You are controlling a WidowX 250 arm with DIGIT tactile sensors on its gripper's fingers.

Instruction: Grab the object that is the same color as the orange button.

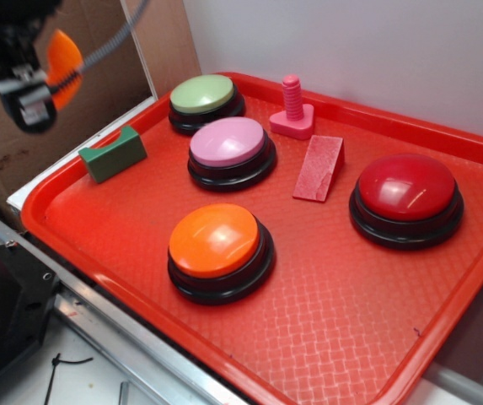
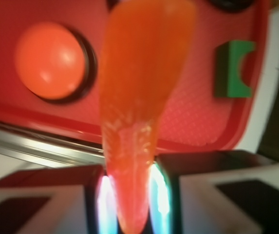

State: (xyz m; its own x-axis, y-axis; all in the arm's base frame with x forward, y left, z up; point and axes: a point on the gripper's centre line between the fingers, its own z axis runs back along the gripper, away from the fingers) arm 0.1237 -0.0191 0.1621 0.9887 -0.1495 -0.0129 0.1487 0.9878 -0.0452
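Orange plastic fills the wrist view: a small glossy orange crescent piece (image 2: 139,112), blurred by closeness, runs from the bottom centre up to the top of the frame. Its lower end sits pinched between the two jaws, which are clenched on it from either side. In the exterior view the same piece (image 1: 62,57) appears in the upper left of the frame, held in the air by the black gripper (image 1: 43,80), above and to the left of the tray's edge and touching nothing else.

Below lies a red plastic tray (image 1: 325,321) with a textured floor. On it, lower centre, sits the large orange dome button (image 1: 216,240) on a black round base; the wrist view shows it (image 2: 50,61) at upper left. Just behind it is a pink dome button (image 1: 228,142), and behind that a pale green dome button (image 1: 202,94). A red dome button (image 1: 406,187) sits at the right, well apart from the orange one. A green notched block (image 1: 112,153) rests near the tray's left edge; in the wrist view it (image 2: 234,68) is at upper right. A pink bolt (image 1: 292,108) stands upright at the back, with a red wedge (image 1: 319,169) just in front of it.
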